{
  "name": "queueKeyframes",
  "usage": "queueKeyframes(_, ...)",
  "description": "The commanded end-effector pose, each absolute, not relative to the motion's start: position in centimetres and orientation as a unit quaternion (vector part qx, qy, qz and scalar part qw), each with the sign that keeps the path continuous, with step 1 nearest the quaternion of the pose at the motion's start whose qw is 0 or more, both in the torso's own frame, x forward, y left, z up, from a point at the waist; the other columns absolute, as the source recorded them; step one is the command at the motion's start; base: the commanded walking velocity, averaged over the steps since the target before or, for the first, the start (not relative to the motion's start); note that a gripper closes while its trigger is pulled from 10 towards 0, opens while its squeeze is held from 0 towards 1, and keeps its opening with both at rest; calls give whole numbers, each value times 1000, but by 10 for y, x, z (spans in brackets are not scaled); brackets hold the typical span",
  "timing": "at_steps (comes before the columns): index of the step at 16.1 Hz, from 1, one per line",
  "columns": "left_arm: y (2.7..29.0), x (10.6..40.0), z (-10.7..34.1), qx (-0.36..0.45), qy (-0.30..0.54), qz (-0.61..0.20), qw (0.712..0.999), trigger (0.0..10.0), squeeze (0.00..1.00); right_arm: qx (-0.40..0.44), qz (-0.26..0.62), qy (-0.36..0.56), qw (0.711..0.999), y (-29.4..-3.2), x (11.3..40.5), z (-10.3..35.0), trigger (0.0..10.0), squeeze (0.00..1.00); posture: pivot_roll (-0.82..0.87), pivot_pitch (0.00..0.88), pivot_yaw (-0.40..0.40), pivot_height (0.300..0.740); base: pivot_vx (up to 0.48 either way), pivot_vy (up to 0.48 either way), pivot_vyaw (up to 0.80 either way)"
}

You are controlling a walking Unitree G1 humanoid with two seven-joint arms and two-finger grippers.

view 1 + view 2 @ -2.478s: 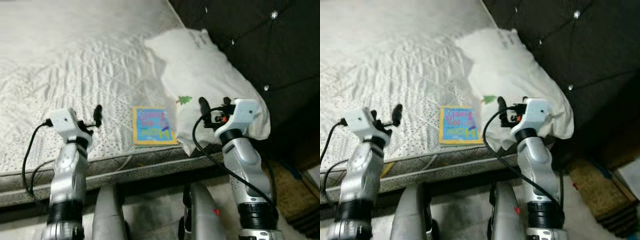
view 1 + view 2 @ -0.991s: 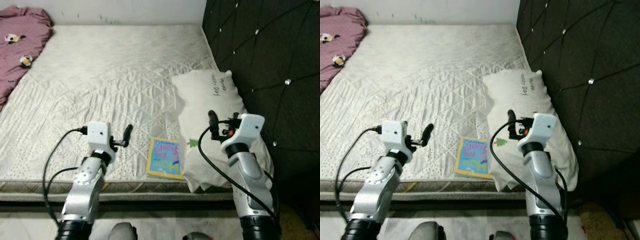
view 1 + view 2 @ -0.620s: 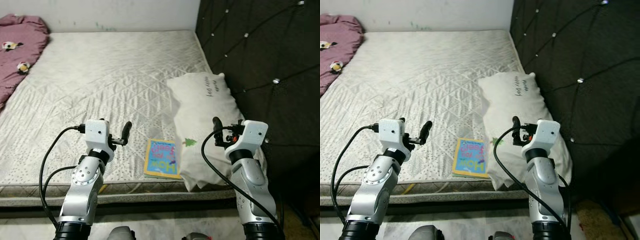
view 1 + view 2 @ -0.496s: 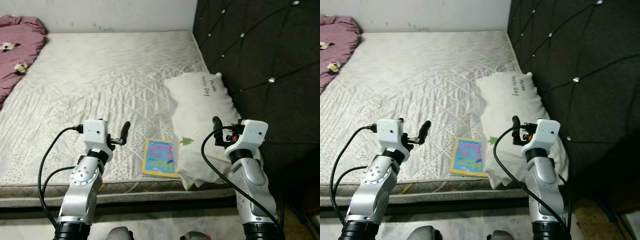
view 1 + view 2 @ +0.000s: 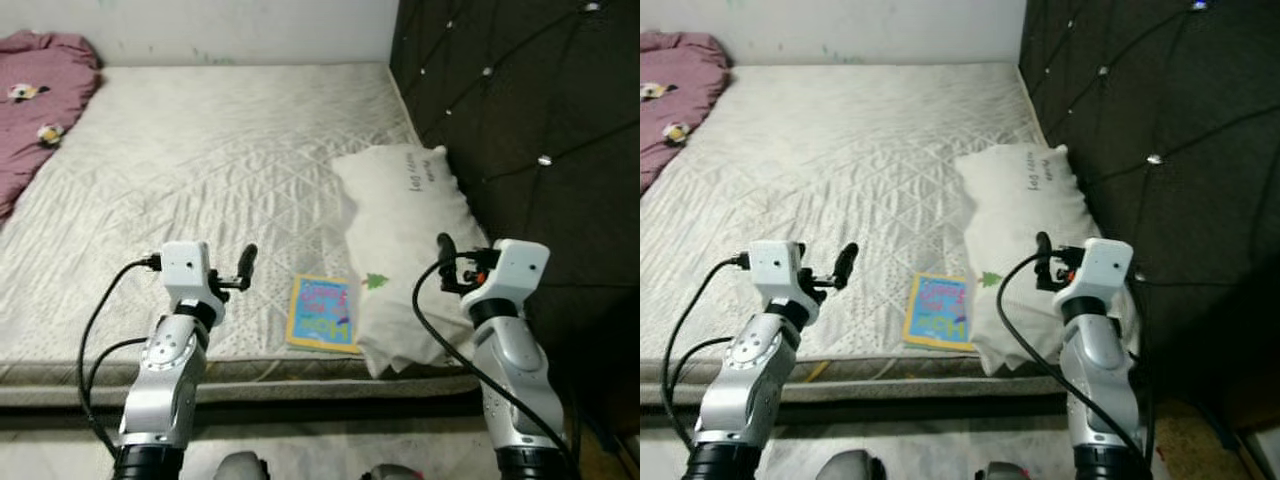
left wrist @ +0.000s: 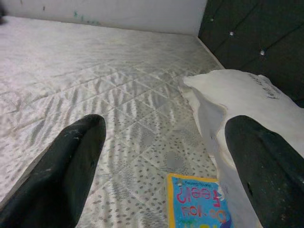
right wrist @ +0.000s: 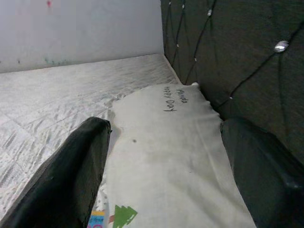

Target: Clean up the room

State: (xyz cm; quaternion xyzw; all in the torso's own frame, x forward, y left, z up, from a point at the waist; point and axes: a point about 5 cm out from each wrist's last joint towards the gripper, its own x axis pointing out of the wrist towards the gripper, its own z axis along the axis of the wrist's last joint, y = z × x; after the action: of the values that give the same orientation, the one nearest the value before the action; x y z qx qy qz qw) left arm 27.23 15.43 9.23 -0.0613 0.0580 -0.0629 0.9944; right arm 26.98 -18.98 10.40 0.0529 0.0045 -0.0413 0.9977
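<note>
**Approach to the bed – book is the likely first pick**

While both arms are hanging raised at the mattress edge, the robot is standing w/ nothing in either gripper, so the step in hand looks like lining up, not grasping. The left gripper [image 5: 245,262] is hovering over the mattress [image 5: 220,150], fingers spread wide & empty, as the left wrist view shows. The right gripper [image 5: 445,250] is hovering above the pillow [image 5: 410,220], fingers likewise parted & holding nothing.

The colourful book [image 5: 323,313] is lying flat near the mattress's front edge, between the two grippers: just ahead & to the inner side of the left gripper, below & to the inner side of the right. Its right edge is touching or tucked against the pillow; can't tell which.

A purple blanket [image 5: 35,100] is bunched well away, far ahead-left of the left gripper.

Judgement: next move probably calls for the left gripper reaching inward & down to the book. Thin & flat on soft bedding, so an edge pinch is needed.
</note>
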Motion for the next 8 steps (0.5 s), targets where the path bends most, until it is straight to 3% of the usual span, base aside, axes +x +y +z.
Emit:
queueKeyframes(1, 160, 273, 96, -58, 54, -57, 995, 10000, 0, 58, -36, 4, 998, -186, 270, 106, 10000, 0, -44, 28, 10, 740, 0, 480, 0)
queueKeyframes(4, 160, 274, 97, -65, 53, -57, 995, 10000, 0, 58, -36, 6, 998, -187, 270, 106, 10000, 0, -46, 29, 8, 740, 0, 480, -358)
queueKeyframes(8, 159, 275, 97, -69, 53, -56, 995, 10000, 0, 54, -35, 6, 998, -188, 270, 107, 10000, 0, -50, 32, 6, 740, 0, 480, 0)
